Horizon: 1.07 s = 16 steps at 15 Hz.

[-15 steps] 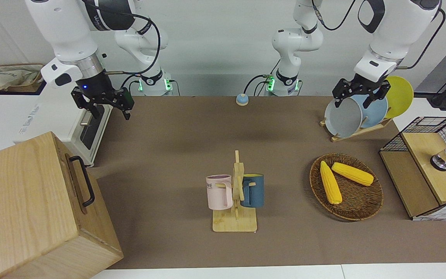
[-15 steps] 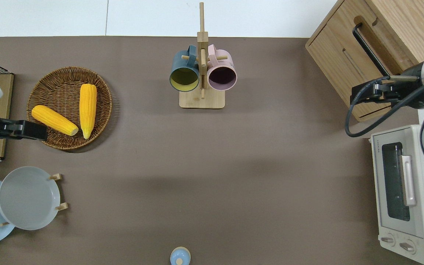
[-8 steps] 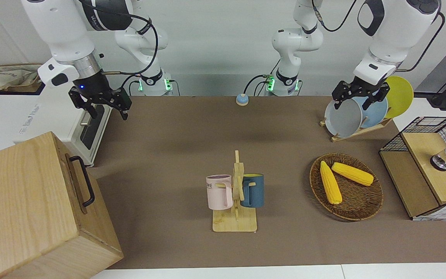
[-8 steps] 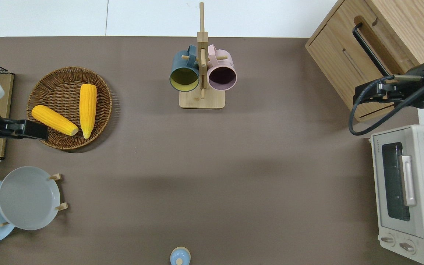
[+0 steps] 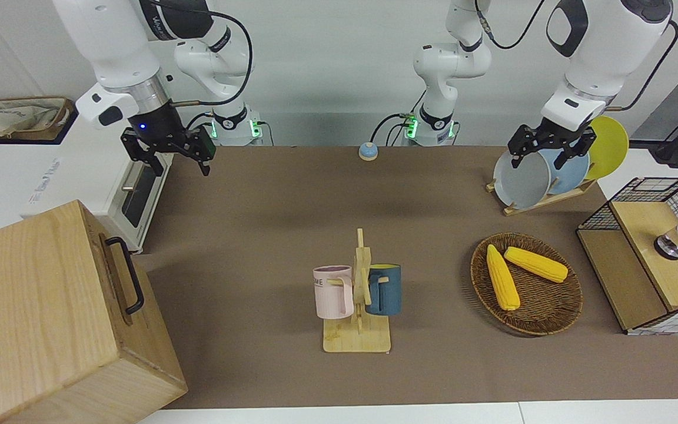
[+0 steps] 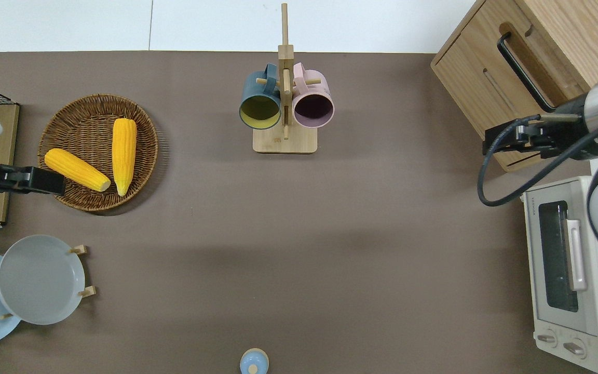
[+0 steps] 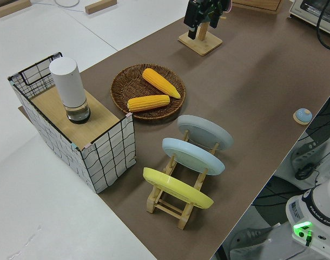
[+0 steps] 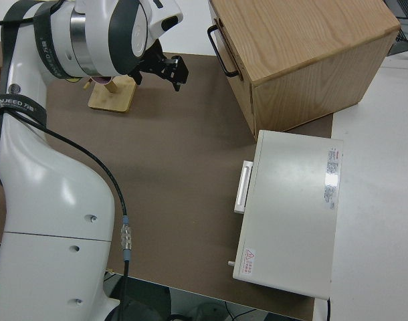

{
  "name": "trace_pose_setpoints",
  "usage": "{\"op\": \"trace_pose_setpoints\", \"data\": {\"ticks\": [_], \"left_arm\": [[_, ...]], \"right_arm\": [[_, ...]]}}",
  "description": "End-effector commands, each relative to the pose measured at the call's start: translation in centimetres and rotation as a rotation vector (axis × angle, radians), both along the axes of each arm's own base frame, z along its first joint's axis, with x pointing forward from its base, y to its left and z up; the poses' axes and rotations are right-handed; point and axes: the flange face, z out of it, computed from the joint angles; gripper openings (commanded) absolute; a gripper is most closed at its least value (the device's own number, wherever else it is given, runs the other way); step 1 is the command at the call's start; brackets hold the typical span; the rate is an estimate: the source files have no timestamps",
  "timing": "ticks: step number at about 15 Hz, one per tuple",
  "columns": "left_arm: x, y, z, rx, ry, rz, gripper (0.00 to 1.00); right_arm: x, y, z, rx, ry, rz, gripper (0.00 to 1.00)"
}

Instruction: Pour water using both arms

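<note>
Shows two glossy white jointed arms with black cables, both raised above a table covered by a brown mat [image 5: 256,224]. Places the left gripper [image 5: 542,156] over the rim of a round wicker basket [image 5: 545,321] at the left arm's end, fingers apart and holding nothing. Places the right gripper [image 5: 181,166] over bare mat just beside a large pale wooden box [image 5: 39,318] with a black handle, fingers likewise spread and empty. Sets two yellow corn cobs [image 5: 502,278] in the basket. Near the table's middle, farther from the robots, stands a wooden mug rack [image 5: 358,340] bearing a pink mug [image 5: 333,292] and a dark blue mug [image 5: 386,291]. Nearer the robots than the basket, lines up a grey plate [image 7: 205,131], a pale blue plate [image 7: 193,155] and a yellow plate [image 7: 176,187] on edge in a slatted wooden stand. Adds a wire crate [image 7: 108,154] with a wooden shelf carrying a white cylinder [image 7: 69,84] on a metal base, a white toaster oven [image 6: 569,270], and a small blue domed knob [image 5: 367,151]. Hides part of the oven under the right arm from overhead; cuts off the left arm at that view's edge.
</note>
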Motion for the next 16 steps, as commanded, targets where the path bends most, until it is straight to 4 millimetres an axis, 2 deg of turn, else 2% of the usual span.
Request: {"op": "trace_pose_setpoints", "data": {"ticks": [1, 4, 10, 12, 14, 16], "left_arm": [[0.6, 4.4, -0.4, -0.011, -0.017, -0.013, 1.00], [1.1, 7.8, -0.9, -0.008, -0.021, -0.016, 1.00], [0.4, 17.5, -1.3, 0.022, -0.081, -0.078, 1.00], [-0.1, 20.7, -1.4, 0.036, -0.108, -0.080, 1.00], [-0.4, 22.8, -2.0, 0.042, -0.107, -0.112, 1.00], [-0.6, 25.5, -2.7, 0.059, -0.129, -0.127, 1.00]], "right_arm": [[0.9, 3.5, -3.6, 0.015, 0.026, 0.069, 0.992], [2.3, 6.8, -6.7, 0.024, 0.011, 0.118, 0.992], [5.3, 12.8, -12.1, 0.050, -0.084, 0.186, 0.992], [6.0, 14.3, -13.4, 0.053, -0.121, 0.204, 0.992], [6.7, 15.5, -14.6, 0.061, -0.151, 0.222, 0.992], [6.8, 18.4, -16.0, 0.060, -0.192, 0.265, 0.992]]}}
